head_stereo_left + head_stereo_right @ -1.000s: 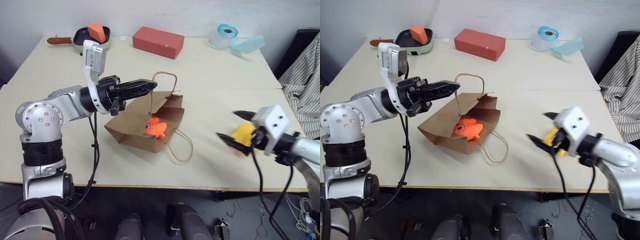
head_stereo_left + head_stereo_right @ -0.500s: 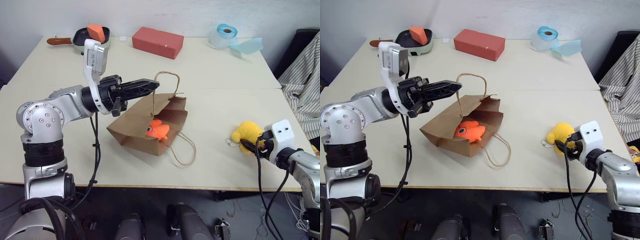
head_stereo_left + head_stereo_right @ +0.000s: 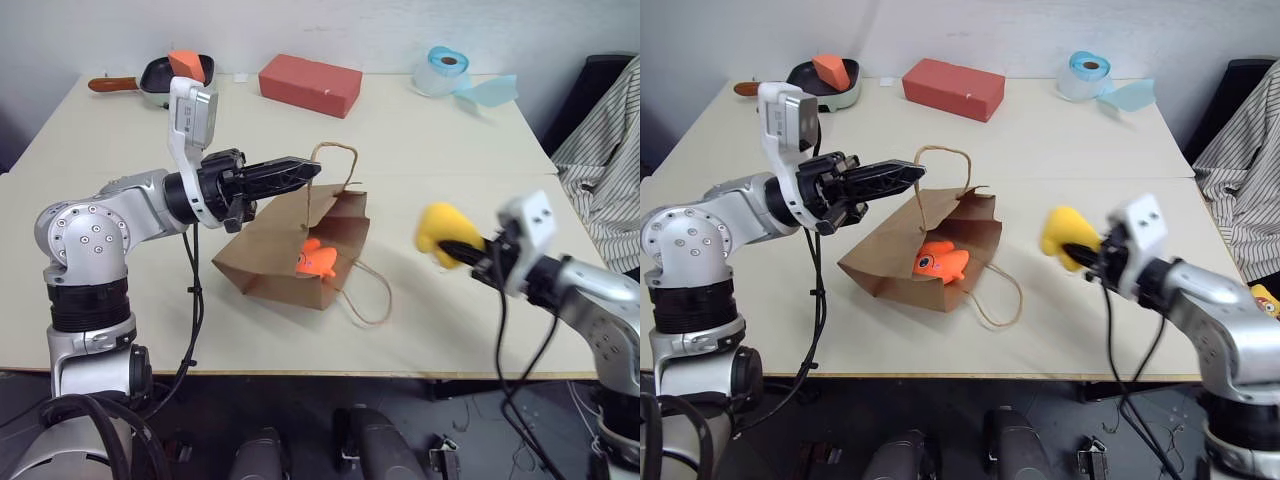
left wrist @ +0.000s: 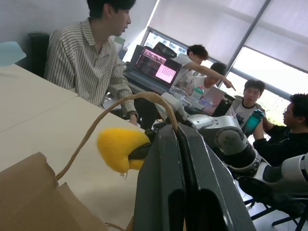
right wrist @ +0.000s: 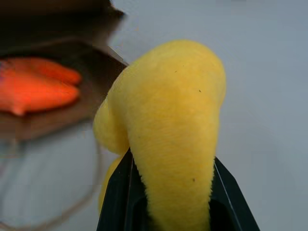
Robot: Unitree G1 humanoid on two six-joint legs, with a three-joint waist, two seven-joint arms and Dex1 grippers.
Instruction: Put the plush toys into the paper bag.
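Where its mouth gapes, paper bag point(image 3: 290, 262) with orange toy point(image 3: 318, 259) inside.

i can read no words, labels, brands or numbers on anything here. the laptop screen point(image 4: 158, 67) behind my right arm shows pink and purple blocks, too small to make out. the red block point(image 3: 310, 84) and the paper bag point(image 3: 290, 250) carry plain faces with no print.
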